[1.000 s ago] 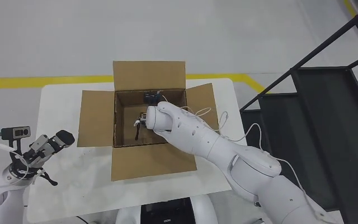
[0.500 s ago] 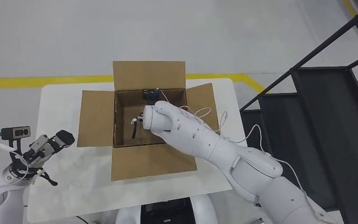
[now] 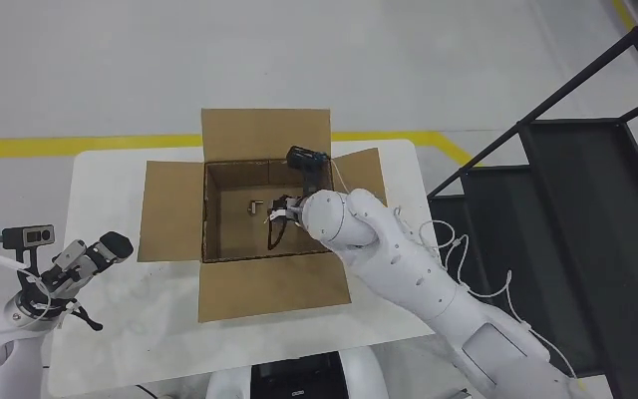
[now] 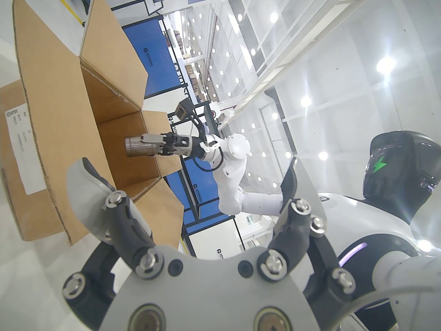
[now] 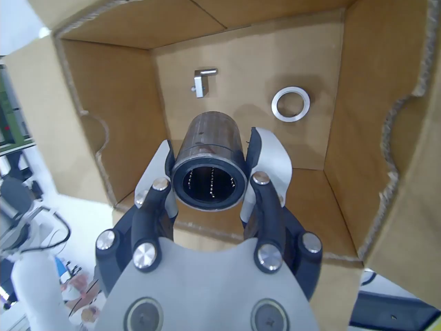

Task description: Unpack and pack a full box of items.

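Above the box (image 5: 373,104) | right gripper (image 5: 212,141) pinching steel cylinder (image 5: 209,163) | left gripper (image 4: 186,170) spread, empty

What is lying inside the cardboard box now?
On the floor of the cardboard box lie a metal bracket and a metal ring. The right gripper holds a metal cylinder over it, covering part of the floor.

We see a glossy white right arm (image 3: 399,264) with thin white cables; left claw (image 4: 187,187) and right claw (image 5: 212,146) share pale fingers (image 5: 272,153), black links, silver screws.
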`<state>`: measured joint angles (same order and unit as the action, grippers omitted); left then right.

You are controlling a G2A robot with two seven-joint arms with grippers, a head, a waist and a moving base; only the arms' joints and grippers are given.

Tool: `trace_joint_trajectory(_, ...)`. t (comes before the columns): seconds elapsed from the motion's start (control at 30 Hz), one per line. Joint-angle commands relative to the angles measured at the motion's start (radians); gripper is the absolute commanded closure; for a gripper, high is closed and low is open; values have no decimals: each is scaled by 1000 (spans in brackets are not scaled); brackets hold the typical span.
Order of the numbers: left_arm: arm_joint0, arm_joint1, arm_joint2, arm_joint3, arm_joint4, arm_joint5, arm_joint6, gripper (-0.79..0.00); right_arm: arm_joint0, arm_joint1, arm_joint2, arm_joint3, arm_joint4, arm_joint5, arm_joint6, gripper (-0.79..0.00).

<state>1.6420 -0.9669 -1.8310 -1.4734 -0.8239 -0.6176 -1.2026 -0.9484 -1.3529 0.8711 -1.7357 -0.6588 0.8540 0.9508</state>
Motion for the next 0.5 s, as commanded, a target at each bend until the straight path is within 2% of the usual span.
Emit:
trace_joint_trajectory(0.0,0,0,0,0,0,0,0,-785,-65,23,80,-75,-4,-54,26,0)
trace_joint_trajectory(0.23,0,0,0,0,0,0,0,-785,-236,72,308,-229,79,-277,71,0)
trace_joint_trajectory(0.47,0,0,0,0,0,0,0,-785,-397,112,526,-332,92,-395,129,0)
